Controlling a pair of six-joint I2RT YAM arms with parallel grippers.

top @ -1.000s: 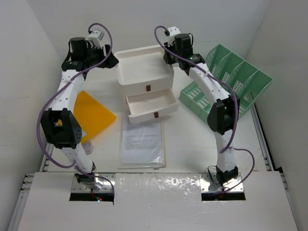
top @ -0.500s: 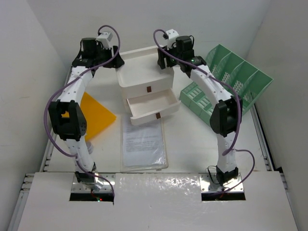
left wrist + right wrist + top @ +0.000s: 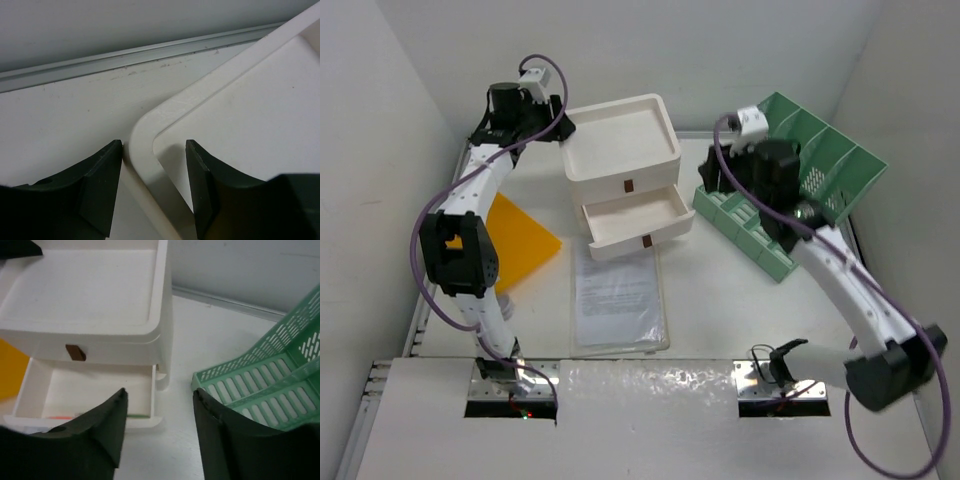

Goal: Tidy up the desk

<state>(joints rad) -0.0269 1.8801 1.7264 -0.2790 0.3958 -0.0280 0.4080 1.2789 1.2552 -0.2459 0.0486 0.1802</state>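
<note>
I find the left gripper (image 3: 152,167) astride the drawer box (image 3: 618,140) at its rear-left corner, jaws closed on the rim; right gripper (image 3: 159,410) beside its right, open, empty. I'd hold squarely while pulling

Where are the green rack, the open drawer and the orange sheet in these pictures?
green rack (image 3: 840,160), top view, on its mesh dividers.
open drawer (image 3: 635,213), top view, on its inside floor.
orange sheet (image 3: 525,240), top view, on its flat middle.
</note>
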